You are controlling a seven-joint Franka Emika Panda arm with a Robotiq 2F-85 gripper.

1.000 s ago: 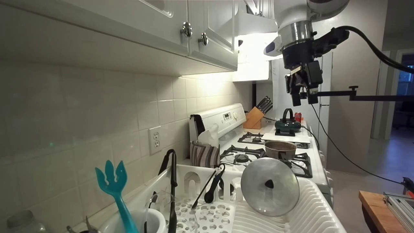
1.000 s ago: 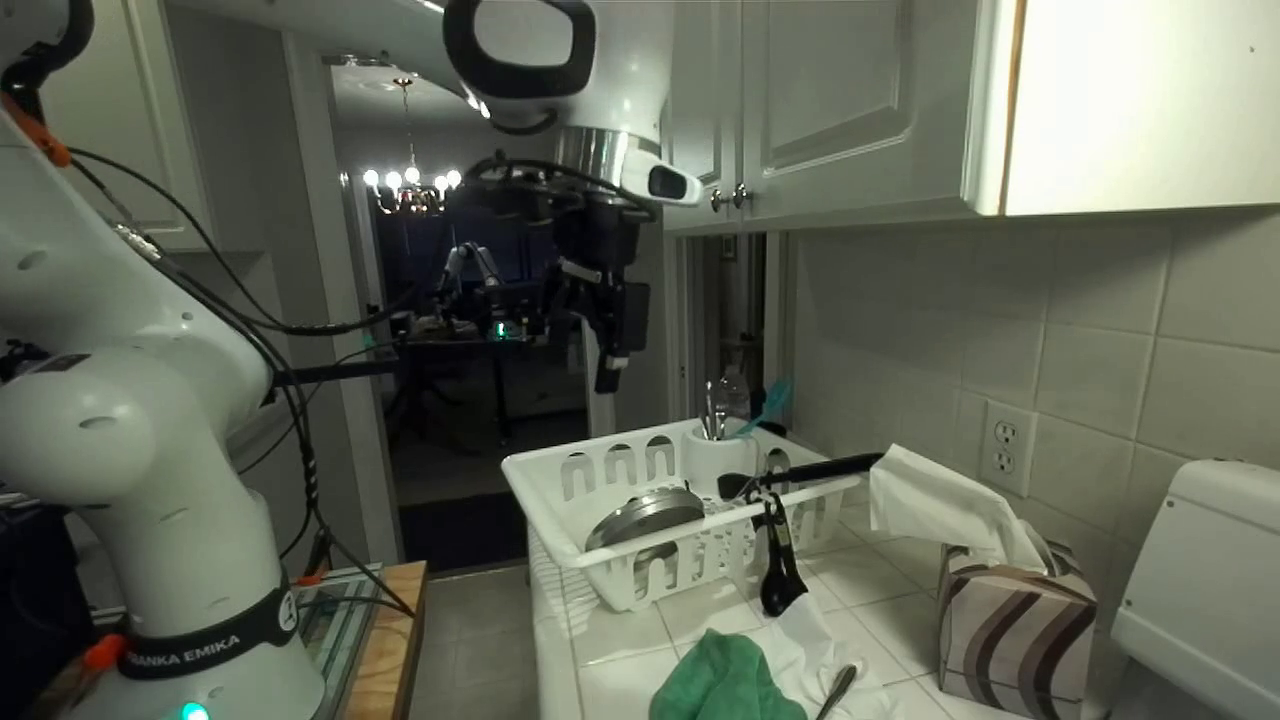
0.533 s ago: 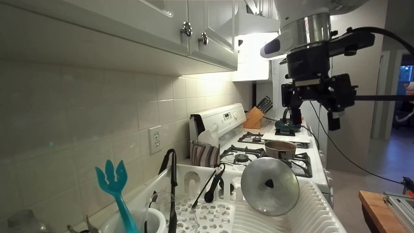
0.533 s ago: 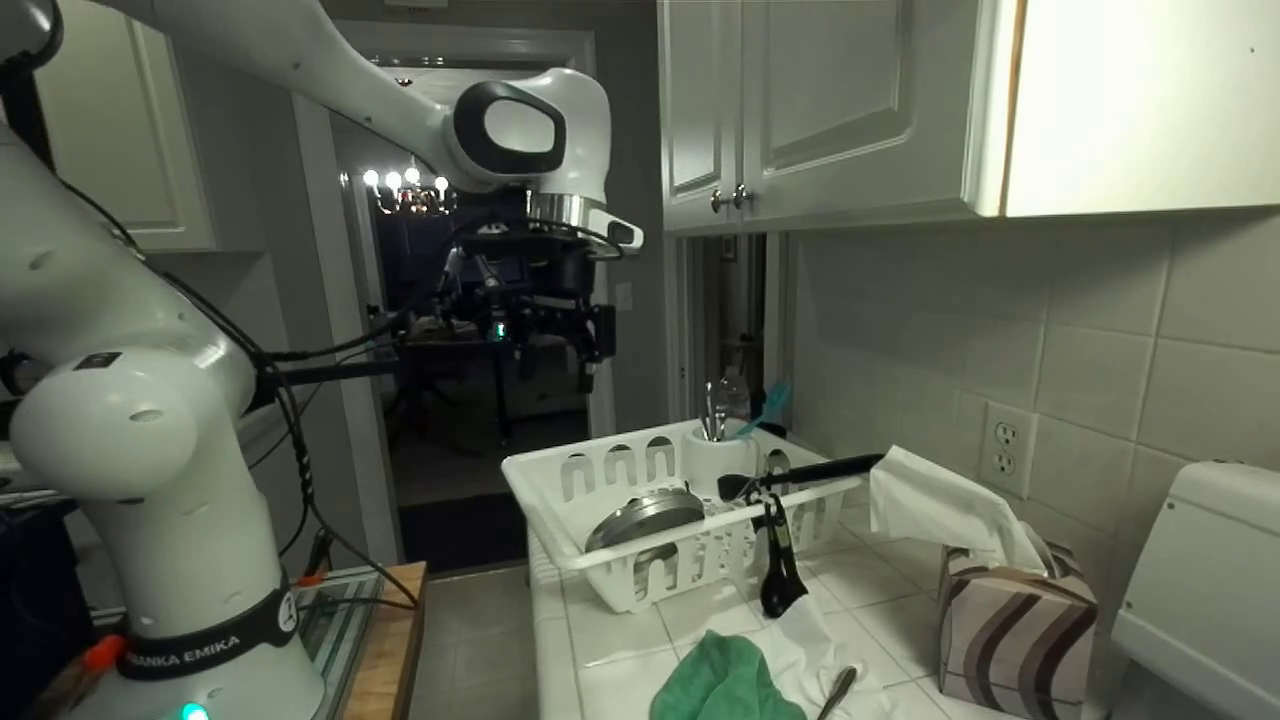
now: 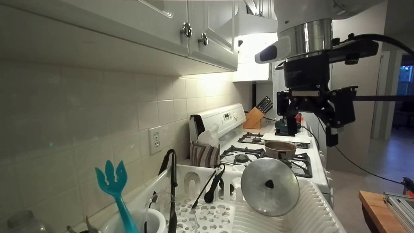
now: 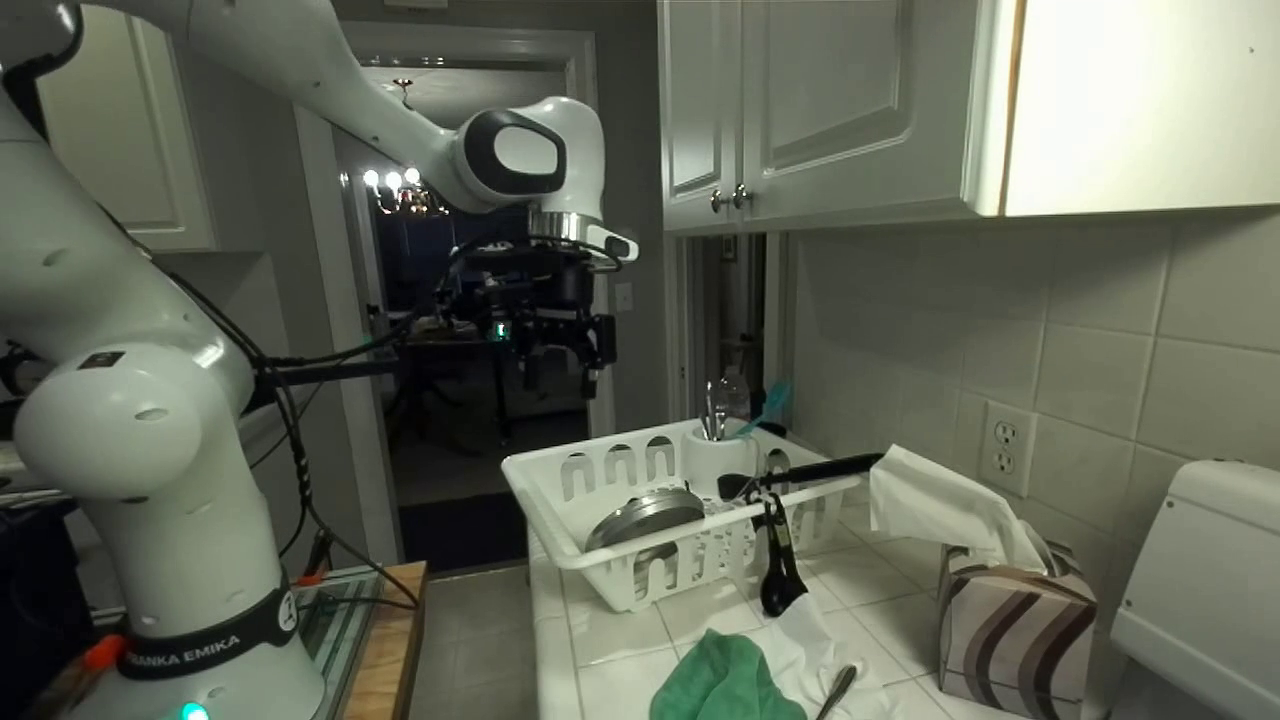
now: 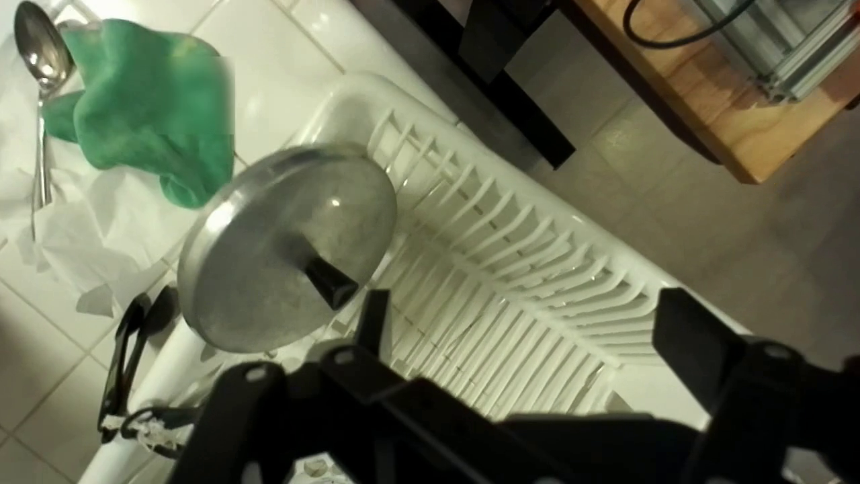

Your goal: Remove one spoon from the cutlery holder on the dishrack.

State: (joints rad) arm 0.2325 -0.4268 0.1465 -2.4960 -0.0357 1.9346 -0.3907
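The cutlery holder (image 6: 715, 458) is a small whitish cup in the back corner of the dishrack (image 6: 545, 505). Metal utensil handles (image 6: 712, 408) and a turquoise fork-shaped utensil (image 6: 772, 402) stick up from it. In an exterior view the holder (image 5: 157, 220) is cut off at the lower edge. A metal spoon (image 7: 41, 57) lies on white paper on the counter, beside the green cloth. My gripper (image 5: 312, 134) is open and empty, pointing down high above the dishrack; it also shows in an exterior view (image 6: 560, 380). In the wrist view its fingers (image 7: 524, 323) are wide apart over ribbed slots; the holder is out of view.
A metal lid (image 7: 289, 249) stands tilted in the rack. Black utensils (image 6: 778, 560) hang on the rack's rim. A green cloth (image 7: 154, 107) and a striped tissue box (image 6: 1018, 630) are on the counter. Wall cabinets (image 6: 840, 120) overhang the counter; a stove (image 5: 242, 158) lies beyond the rack.
My gripper has moved from nearer the stove to farther along the rack and turned, so both fingers now show spread apart. Over the last half second it has lowered slightly.
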